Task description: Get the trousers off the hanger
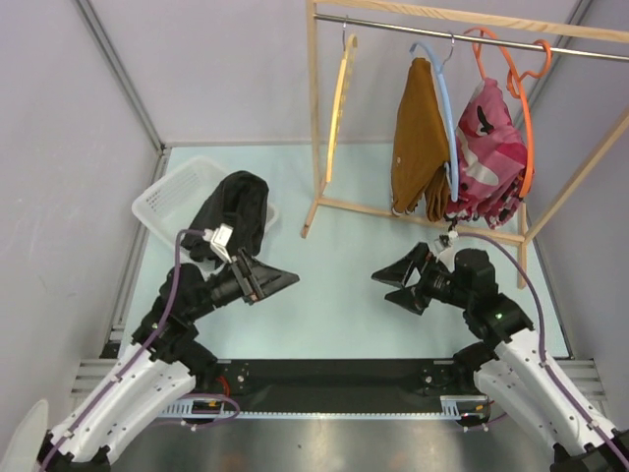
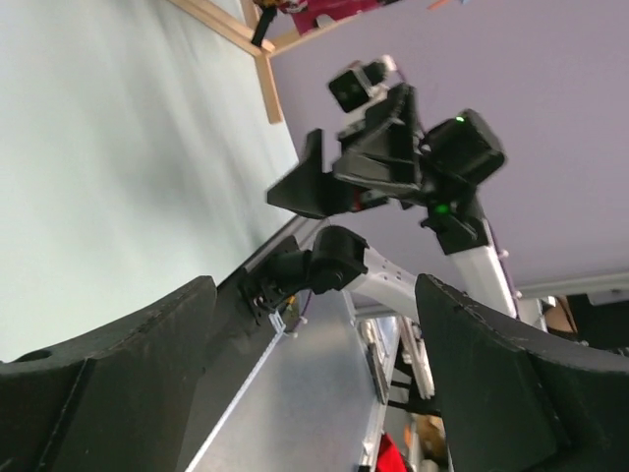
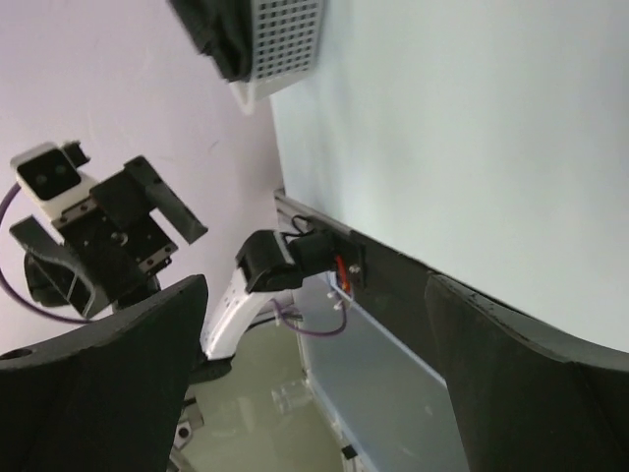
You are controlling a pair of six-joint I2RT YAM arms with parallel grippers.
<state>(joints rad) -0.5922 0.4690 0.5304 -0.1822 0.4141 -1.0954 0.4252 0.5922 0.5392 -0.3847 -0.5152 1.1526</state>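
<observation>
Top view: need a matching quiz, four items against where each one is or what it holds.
Items:
1. trousers
2. pale yellow hanger
3. light blue hanger
4. orange hanger

States:
A. holds the pink camouflage garment
B. hangs bare on the rail
C. heaped in the white basket
D. holds the mustard-brown garment

Pairs: 1-C, 2-B, 3-D, 4-A

Right gripper [image 2: 349,162] beyond wide-apart left fingers [image 2: 118,379]
</observation>
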